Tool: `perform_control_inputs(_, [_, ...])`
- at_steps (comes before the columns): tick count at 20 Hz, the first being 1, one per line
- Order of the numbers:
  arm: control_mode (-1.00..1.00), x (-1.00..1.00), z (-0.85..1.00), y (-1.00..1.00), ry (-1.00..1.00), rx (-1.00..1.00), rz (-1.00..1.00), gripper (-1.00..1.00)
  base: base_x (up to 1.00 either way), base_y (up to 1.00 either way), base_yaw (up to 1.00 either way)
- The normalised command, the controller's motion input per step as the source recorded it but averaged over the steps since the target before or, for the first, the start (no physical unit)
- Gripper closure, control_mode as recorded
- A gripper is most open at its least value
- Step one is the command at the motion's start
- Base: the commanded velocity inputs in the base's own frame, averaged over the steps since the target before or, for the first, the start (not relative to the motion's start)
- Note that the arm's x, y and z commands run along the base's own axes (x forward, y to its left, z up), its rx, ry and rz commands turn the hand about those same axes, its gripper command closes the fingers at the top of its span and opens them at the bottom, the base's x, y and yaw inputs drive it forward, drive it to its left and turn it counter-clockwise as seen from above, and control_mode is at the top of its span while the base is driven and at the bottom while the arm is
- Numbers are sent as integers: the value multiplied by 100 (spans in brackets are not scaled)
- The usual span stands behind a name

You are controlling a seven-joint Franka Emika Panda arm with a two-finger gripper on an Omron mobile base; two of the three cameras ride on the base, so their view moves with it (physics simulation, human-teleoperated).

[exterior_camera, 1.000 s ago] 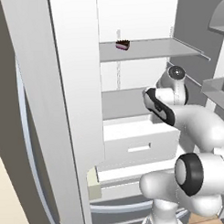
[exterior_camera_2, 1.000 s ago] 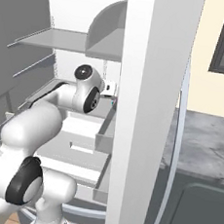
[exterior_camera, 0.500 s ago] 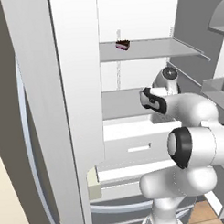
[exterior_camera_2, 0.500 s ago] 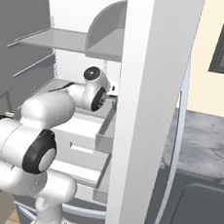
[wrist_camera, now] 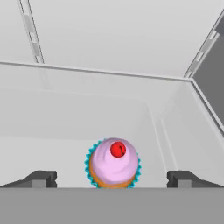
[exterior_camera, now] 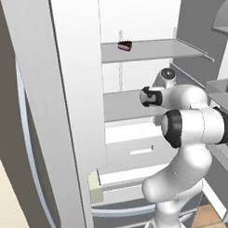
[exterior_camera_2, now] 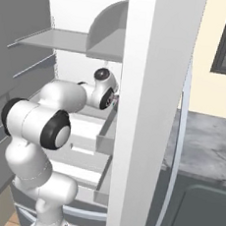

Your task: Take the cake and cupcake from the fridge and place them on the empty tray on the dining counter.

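Inside the fridge (exterior_camera: 78, 112), over its lower shelf (exterior_camera: 122, 106), my pincer (wrist_camera: 112, 178) stands spread wide, holding nothing. Between my two dark fingertips (wrist_camera: 41, 178) sits the cupcake (wrist_camera: 113, 163), pink frosting with a red cherry on top and a teal wrapper showing around its edge. It rests on the pale shelf floor, close in front of me, and neither tip touches it; each stands apart from it, one to either side. From the left base view my arm (exterior_camera: 191, 127) reaches into the open compartment at shelf height. On the upper shelf (exterior_camera: 151, 49), near its left end and well above my hand, lies the cake (exterior_camera: 125, 45), a small dark-and-pink piece. Below the shelves, white drawers (exterior_camera: 135, 150) stand pulled out.
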Motion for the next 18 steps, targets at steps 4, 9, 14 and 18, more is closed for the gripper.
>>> perform_control_inputs(4, [-100, 16, -21, -6, 1, 0, 0, -100, 0, 0, 0])
perform_control_inputs(9, [-100, 0, -20, 0, 0, 0, 0, -100, 0, 0, 0])
perform_control_inputs(14, [-100, 0, -18, 0, 1, 0, 0, -100, 0, 0, 0])
perform_control_inputs(18, [-100, 5, -20, 0, 2, 0, 0, -100, 0, 0, 0])
